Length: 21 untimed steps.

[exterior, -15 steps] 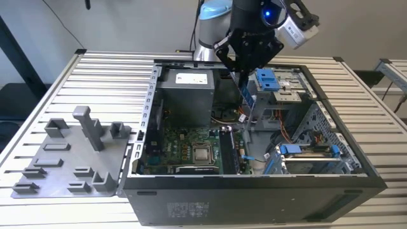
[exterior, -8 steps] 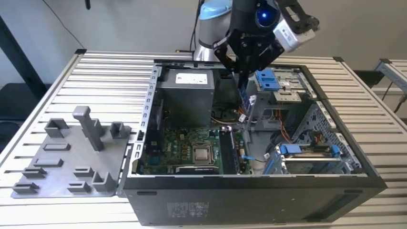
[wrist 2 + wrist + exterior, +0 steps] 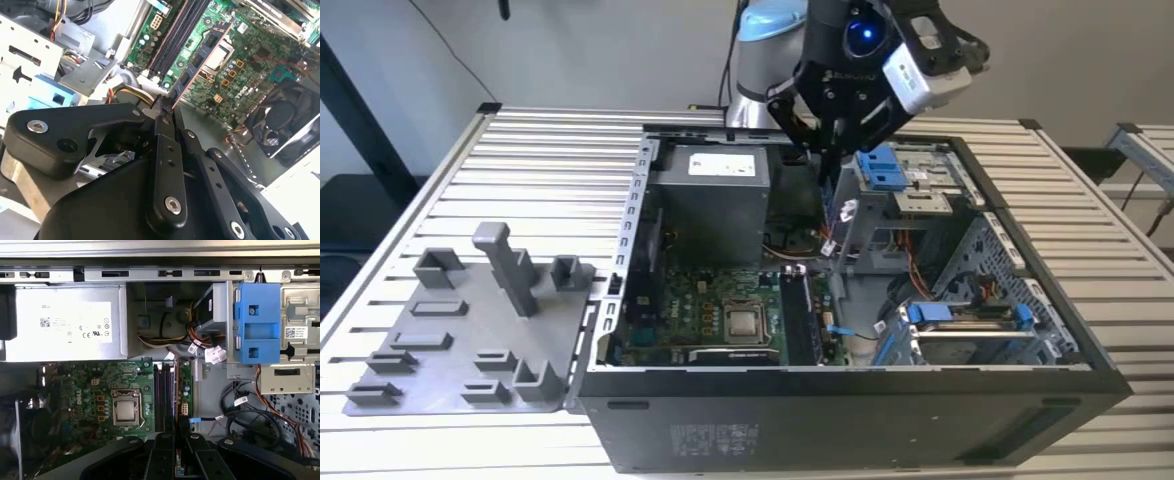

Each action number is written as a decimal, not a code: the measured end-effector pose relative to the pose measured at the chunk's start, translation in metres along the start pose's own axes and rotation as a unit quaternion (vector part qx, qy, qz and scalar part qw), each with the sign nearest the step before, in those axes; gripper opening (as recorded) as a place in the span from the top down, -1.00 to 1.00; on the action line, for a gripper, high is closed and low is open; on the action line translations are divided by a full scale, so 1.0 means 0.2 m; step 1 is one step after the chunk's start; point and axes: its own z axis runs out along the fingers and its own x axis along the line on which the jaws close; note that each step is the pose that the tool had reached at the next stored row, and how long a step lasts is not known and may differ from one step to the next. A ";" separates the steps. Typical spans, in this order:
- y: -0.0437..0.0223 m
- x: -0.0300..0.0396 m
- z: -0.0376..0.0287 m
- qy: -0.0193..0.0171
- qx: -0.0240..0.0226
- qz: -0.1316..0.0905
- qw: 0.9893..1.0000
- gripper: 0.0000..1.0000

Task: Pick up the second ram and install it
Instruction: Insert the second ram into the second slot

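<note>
— Item: the second ram (image 3: 199, 56). Location?

— Above the open computer case (image 3: 854, 385). The middle is pinched between the closed fingers of the gripper (image 3: 163, 107), and the stick is held about level, in line with the memory slots (image 3: 165, 390) on the motherboard (image 3: 720, 300). In the exterior view it appears clear of the board.

— Handling?

— By my judgement a light, stiff, thin card. The chips and contact edge are fragile, and the flat faces are probably slick.

— Where to hold?

— Across the two faces near the middle, as it is held now, leaving the contact edge free.

— Hazard?

— Tilt. A stick out of square with its slot could bind or flex.
</note>
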 end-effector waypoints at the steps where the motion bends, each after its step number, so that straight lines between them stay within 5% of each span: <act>1: 0.000 0.000 0.000 0.000 0.000 0.006 1.000 0.72; 11: 0.001 0.000 0.006 0.000 0.000 0.011 1.000 0.72; 21: 0.001 -0.014 0.062 0.000 0.001 0.012 1.000 0.72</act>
